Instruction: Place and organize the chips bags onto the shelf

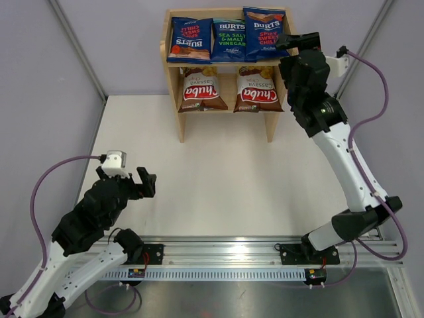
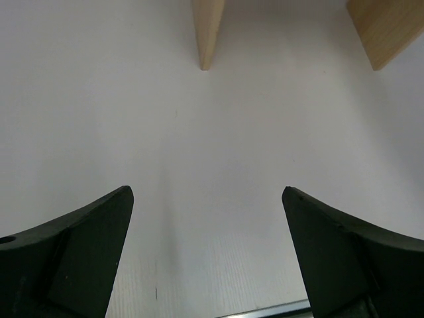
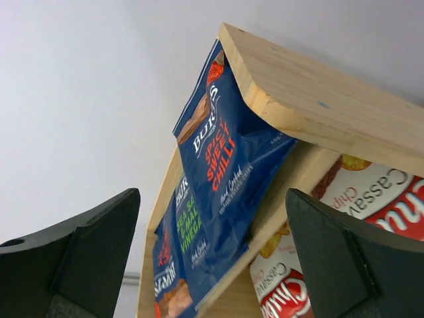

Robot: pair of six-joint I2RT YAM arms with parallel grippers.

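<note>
The wooden shelf (image 1: pixel 174 99) stands at the back of the table. Three dark blue Burts bags sit on its top tier: left (image 1: pixel 189 36), middle (image 1: pixel 228 38), right (image 1: pixel 263 33). Two brown Chuba bags, left (image 1: pixel 201 89) and right (image 1: pixel 258 88), sit on the lower tier. My right gripper (image 1: pixel 297 41) is open and empty just right of the shelf's top corner. In the right wrist view the right Burts bag (image 3: pixel 228 156) leans against the side panel (image 3: pixel 311 106). My left gripper (image 1: pixel 147 183) is open and empty, well above the table at the near left.
A metal rail (image 1: pixel 225 255) runs along the table's near edge with both arm bases on it. Grey walls enclose the back and sides. The left wrist view shows bare white table (image 2: pixel 212 146) and the shelf's two legs, left (image 2: pixel 209 30) and right (image 2: pixel 387 26).
</note>
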